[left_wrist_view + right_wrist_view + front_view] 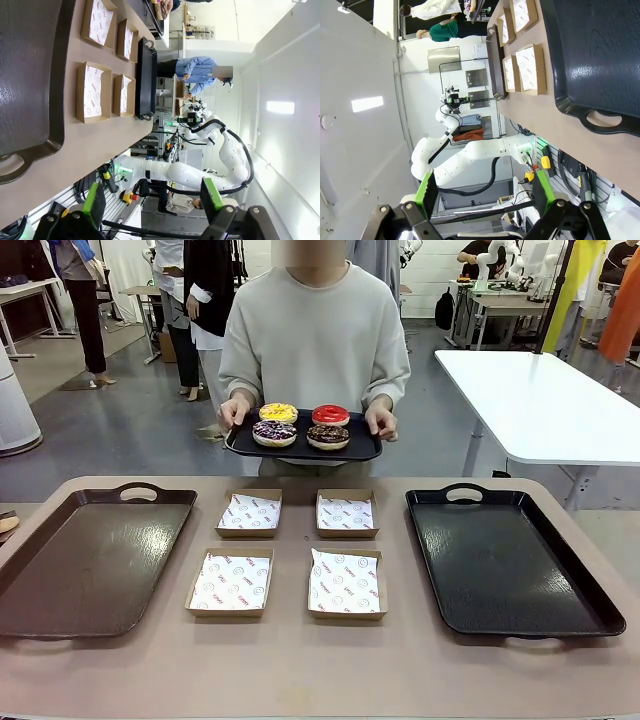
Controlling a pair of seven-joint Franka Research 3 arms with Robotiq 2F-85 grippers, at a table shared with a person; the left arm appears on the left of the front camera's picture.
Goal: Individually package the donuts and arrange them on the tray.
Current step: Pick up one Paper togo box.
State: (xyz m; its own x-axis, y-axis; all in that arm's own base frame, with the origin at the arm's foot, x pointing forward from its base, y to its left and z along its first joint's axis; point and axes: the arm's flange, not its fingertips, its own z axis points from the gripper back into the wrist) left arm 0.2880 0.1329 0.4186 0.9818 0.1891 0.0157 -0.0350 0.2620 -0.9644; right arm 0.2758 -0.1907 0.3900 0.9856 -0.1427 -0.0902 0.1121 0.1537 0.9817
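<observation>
At the far side of the table a person holds a small black serving tray [238, 445] with both hands. On it lie the donuts: a yellow one [278, 412], a glossy red one [330, 415], a purple-and-white one [274, 432] and a chocolate one [328, 436]. On the table between the two large trays stand several open cardboard boxes [231, 582] lined with printed paper. My left gripper [153, 197] is open, off the near left end of the table, with nothing between its green pads. My right gripper [485, 189] is open too, off the near right end.
A large brown tray [90, 560] lies on the table's left, a large black tray [510, 560] on its right. The same black tray [590, 55] and brown tray [30, 75] show in the wrist views. A white table [540, 400] stands behind, far right.
</observation>
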